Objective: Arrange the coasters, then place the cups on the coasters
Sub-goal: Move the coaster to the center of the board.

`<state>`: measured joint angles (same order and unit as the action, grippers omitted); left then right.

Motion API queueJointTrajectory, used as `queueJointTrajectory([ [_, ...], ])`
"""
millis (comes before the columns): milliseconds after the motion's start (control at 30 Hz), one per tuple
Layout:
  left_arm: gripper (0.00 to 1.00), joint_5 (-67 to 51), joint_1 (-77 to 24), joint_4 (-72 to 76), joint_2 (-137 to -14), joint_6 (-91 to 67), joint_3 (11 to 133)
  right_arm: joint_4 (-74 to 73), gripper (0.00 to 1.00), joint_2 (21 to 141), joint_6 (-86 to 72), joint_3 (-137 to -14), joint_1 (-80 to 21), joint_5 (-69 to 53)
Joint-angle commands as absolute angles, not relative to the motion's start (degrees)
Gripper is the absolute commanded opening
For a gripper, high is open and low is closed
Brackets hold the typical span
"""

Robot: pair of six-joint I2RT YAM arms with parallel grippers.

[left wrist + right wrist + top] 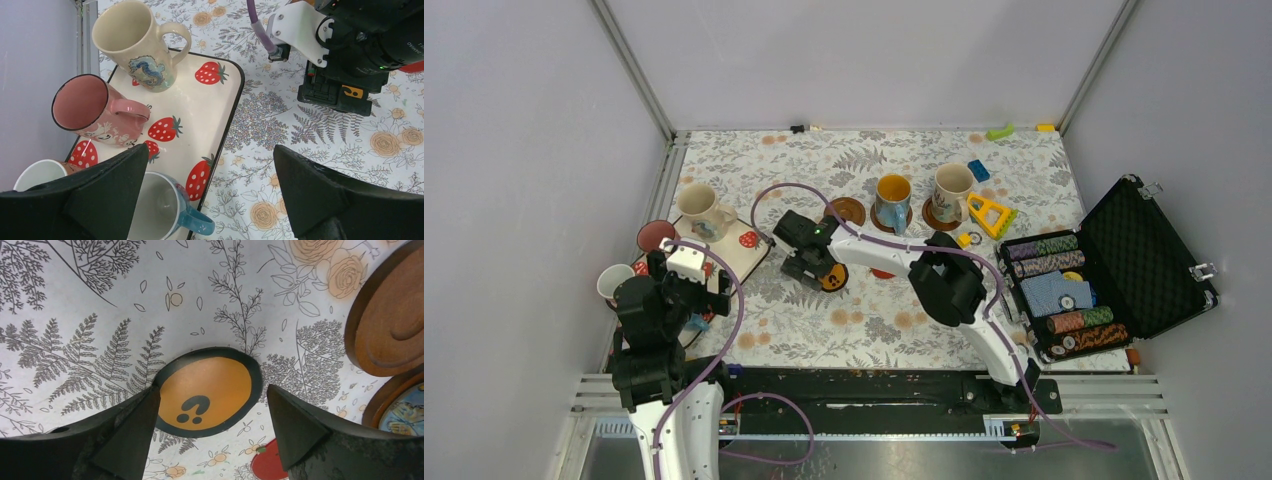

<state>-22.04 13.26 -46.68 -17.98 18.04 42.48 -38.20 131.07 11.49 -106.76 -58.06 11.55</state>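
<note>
Left gripper [210,165]: fingers spread to full width, nothing between them, poised over the middle of the tray, toward its right edge
Left arm: folded upright at the near left of the table, wrist tipped downward
Tray [200,107]: along the left table edge, beneath the left gripper
Cups at tray: white cup with blue handle [160,210] nearest, partly hidden by one finger, handle to the right; plain white cup [37,175] at near left; pink cup [95,110] beyond it; seahorse cup [135,45] farthest, handle to the right
Right gripper [213,390]: fingers wide apart, gripping nothing, low over the table centre
Right arm: stretched forward and leftward from its base, wrist pitched down
Orange coaster [210,372]: flat on the table, centred between the right gripper's fingers; contact not discernible
Orientation: printed face up; round, no long axis
Red coaster [267,462]: just beside the orange coaster, partly under the right arm
Far row: bare brown coaster [848,211]; blue cup [892,200] on second brown coaster [892,229]; printed cream cup [951,192] on third brown coaster [931,218]
</note>
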Motion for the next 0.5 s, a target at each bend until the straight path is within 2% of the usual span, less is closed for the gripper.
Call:
queueJointTrajectory([
  [0,0.99,-22.07,13.62,-44.35,-17.42,17.81,42.03,-39.15,0.87,131.48,14.12,-105.83,-58.18,15.49],
  [333,0.99,-21.68,13.68,-44.17,-17.41,17.51,42.01,-39.03,0.88,128.15,15.55,-104.09,-55.33,17.71],
  [467,0.99,-21.59,13.8,-44.14,-17.4,17.58,42.06,-39.07,0.87,125.08,15.86,-104.55,-54.68,14.23],
])
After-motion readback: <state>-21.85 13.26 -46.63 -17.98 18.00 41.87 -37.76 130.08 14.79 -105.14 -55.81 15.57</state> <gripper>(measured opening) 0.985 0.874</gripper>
